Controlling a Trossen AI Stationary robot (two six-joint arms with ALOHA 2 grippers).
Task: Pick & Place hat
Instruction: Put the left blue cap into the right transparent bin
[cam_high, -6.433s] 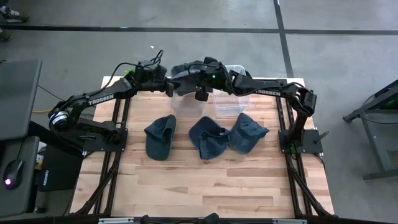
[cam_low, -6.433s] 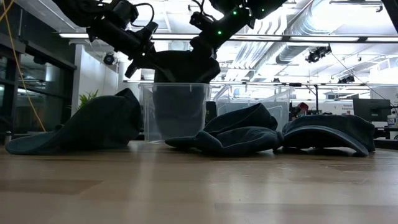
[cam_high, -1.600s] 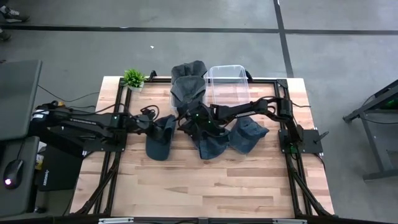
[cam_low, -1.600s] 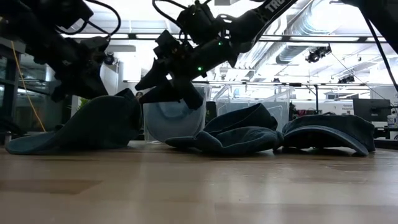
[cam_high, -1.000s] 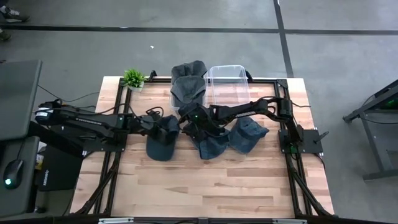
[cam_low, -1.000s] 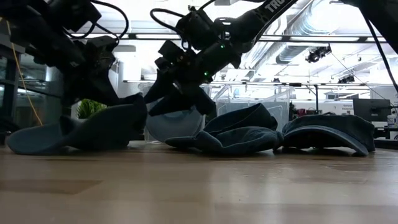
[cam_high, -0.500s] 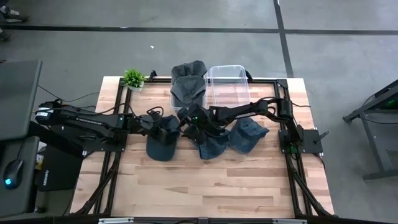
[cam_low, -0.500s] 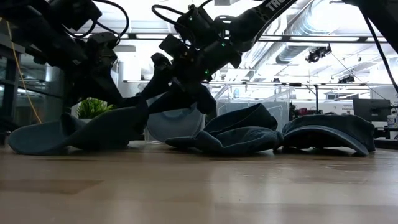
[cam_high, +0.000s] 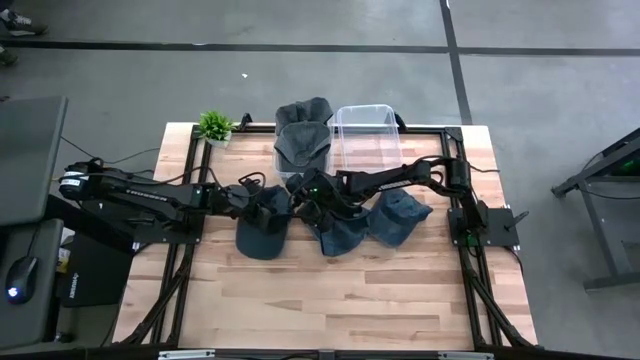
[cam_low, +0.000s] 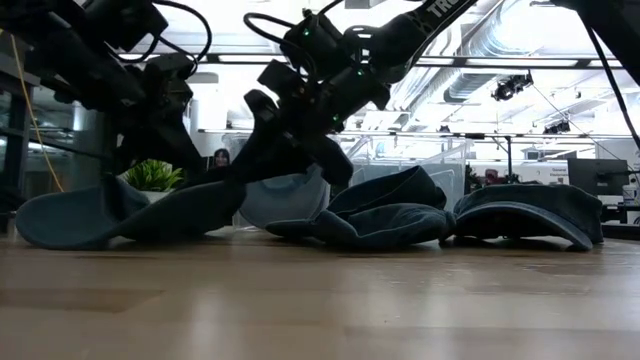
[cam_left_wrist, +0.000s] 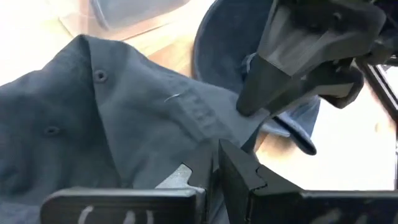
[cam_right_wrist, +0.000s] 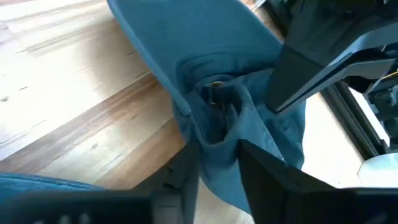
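Left gripper pinching and right gripper closing on one dark blue hat near the middle of the wooden table, its brim pointing to the near side. Left gripper reaching in from the left, fingers pressed together on a fold of the hat's fabric at its far edge. Right gripper reaching across from the right, fingers still closing on the hat's right edge, cloth bunched between its fingers in the right wrist view. In the low view, hat stretched out low over the table, one end raised under the two grippers, brim end resting near the surface at left. Two more dark hats on the table: a crumpled one just right of the held hat, another touching it farther right. At the far edge, two clear plastic bins side by side: left bin holding dark hats piled above its rim, right bin showing nothing inside. Small potted plant at the far left corner.
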